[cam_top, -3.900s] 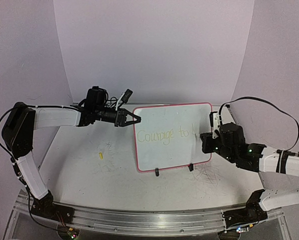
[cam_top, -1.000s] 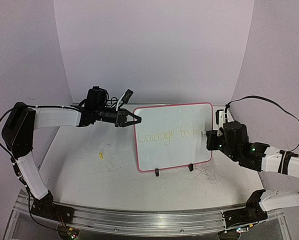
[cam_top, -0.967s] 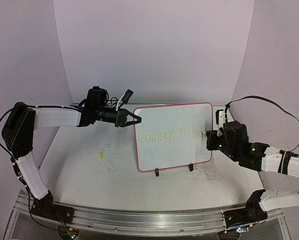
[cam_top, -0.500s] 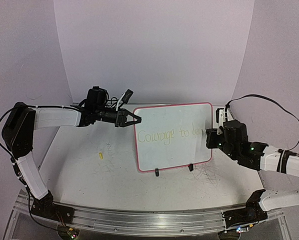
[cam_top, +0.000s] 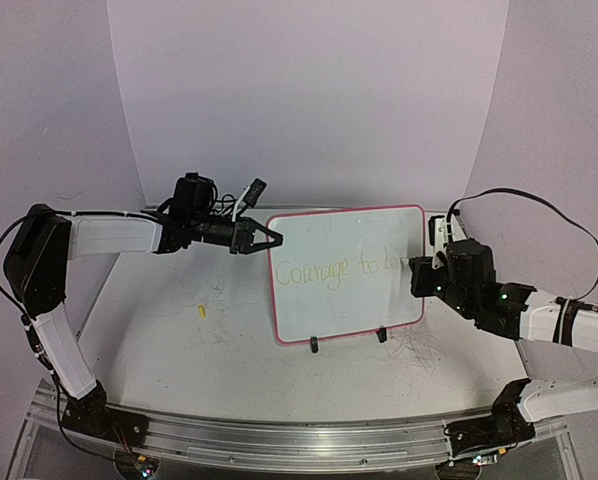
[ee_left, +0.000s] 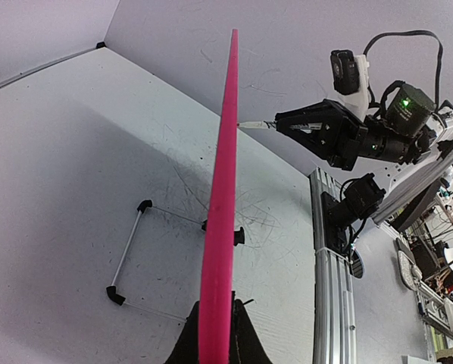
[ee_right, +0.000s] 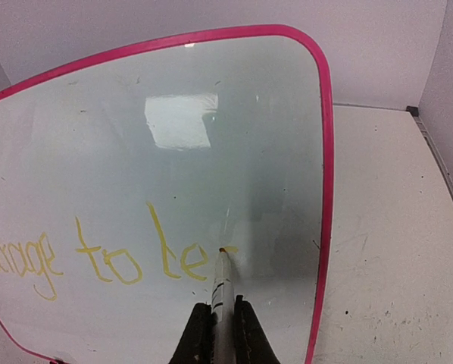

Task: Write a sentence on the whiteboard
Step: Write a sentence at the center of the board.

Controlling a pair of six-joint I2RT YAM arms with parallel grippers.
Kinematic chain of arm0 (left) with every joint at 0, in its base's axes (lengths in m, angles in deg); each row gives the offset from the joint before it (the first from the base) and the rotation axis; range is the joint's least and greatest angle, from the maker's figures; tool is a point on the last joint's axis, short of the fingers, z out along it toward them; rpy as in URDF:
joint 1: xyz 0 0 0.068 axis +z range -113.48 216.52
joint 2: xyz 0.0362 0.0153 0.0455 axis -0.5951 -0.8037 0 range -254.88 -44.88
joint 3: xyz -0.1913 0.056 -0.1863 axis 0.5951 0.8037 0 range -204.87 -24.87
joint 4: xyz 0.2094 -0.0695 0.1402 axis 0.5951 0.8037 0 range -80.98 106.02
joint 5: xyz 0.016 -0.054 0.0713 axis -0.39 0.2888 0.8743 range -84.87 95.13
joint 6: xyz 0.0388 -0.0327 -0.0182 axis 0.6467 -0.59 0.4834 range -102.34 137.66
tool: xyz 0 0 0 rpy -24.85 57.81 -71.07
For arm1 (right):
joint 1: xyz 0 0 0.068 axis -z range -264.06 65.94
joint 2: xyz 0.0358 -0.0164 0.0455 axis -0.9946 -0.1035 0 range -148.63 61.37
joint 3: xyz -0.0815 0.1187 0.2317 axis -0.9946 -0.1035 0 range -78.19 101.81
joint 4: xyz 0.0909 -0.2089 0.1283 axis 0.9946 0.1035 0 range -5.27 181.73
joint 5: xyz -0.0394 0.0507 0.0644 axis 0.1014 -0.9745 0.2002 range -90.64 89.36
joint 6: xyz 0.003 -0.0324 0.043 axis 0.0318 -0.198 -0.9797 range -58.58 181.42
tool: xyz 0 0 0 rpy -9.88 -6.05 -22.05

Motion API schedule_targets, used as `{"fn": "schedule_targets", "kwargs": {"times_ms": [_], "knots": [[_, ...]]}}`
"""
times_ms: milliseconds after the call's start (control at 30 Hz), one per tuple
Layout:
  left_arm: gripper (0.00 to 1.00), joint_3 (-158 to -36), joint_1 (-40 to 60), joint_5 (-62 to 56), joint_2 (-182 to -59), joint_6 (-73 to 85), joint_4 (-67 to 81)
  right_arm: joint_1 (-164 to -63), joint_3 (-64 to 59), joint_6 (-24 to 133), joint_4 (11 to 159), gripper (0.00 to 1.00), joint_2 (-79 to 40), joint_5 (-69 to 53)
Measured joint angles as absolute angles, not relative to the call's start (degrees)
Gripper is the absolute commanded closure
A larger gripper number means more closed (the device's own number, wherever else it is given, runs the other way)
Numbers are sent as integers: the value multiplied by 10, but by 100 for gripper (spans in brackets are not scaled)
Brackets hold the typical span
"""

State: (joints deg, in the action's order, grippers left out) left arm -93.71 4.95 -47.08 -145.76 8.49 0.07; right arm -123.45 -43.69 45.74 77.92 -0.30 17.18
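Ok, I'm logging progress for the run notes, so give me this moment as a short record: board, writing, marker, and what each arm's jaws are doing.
whiteboard: standing on its black feet, on the table
sentence: yellow, reads "Courage to le", next letter unclear
marker: tip on the whiteboard, just after the last letter
left jaws: shut on the whiteboard's upper left rim
right jaws: shut on the marker
status: sentence looks unfinished

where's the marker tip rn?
Right wrist view: the marker, shut in the right gripper, has its tip on the whiteboard just right of the last yellow letters, near the right rim.
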Motion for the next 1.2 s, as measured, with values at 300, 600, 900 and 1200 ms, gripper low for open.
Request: {"fn": "schedule_targets", "kwargs": {"times_ms": [300, 600, 900, 1200], "knots": [[100, -937, 49, -471, -1458, 86, 1, -1235, -438, 449, 789, 100, -1, 148], [100, -937, 49, -471, -1458, 86, 1, -1235, -439, 439, 814, 100, 2, 155], [100, -937, 49, -471, -1458, 86, 1, -1235, -438, 438, 818, 100, 2, 182], [100, -937, 49, -471, -1458, 87, 1, -1234, -426, 446, 808, 100, 0, 195]]}}
